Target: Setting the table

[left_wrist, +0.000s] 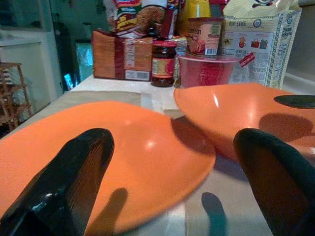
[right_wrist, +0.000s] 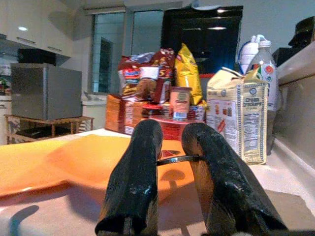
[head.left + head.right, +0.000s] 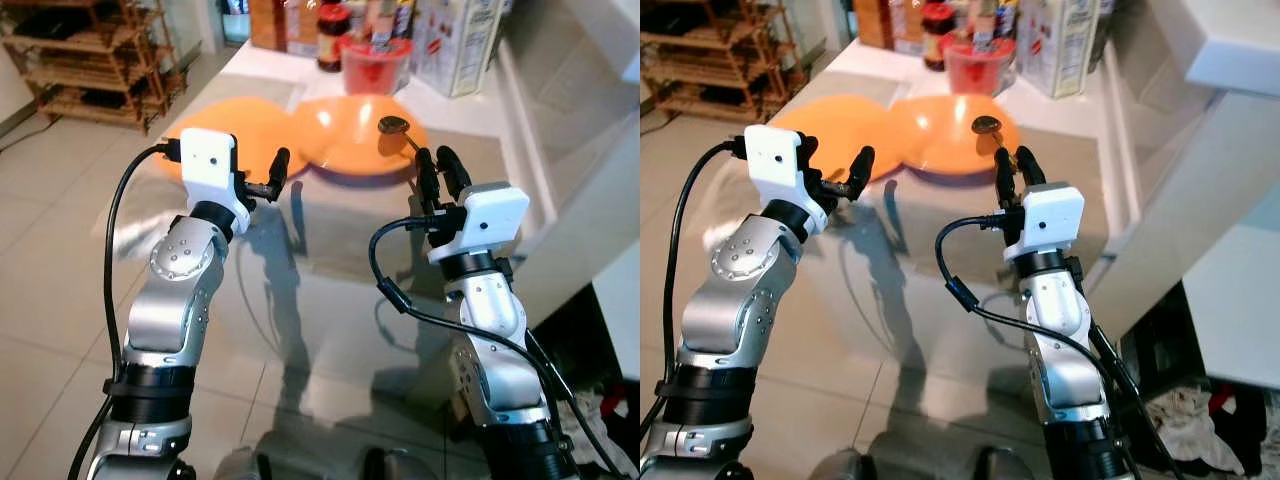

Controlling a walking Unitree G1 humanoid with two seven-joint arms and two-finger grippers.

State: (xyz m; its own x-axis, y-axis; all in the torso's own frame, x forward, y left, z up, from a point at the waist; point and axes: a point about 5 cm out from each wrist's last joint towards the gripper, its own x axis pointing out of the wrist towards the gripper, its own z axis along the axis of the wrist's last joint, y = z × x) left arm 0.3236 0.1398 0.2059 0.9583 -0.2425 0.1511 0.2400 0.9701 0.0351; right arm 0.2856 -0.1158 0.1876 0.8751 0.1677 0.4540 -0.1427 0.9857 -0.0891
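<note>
Spoon [image 3: 401, 133] is pinched by the right pincer [image 3: 441, 172], bowl end over the orange bowl [image 3: 340, 140], probably for placing. Left pincer [image 3: 274, 176] hovers spread.

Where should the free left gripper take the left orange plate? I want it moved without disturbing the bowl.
Grip the left orange plate at its near rim, coming in low from the robot's side. The plate is shallow and flat, and its right edge meets the orange bowl, so that side is crowded. The left gripper already faces it, jaws open.

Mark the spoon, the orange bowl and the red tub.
spoon [image 3: 393, 125], left eye view, its dark scoop end.
orange bowl [image 3: 345, 135], left eye view, inner wall.
red tub [image 3: 376, 68], left eye view, front wall.
</note>
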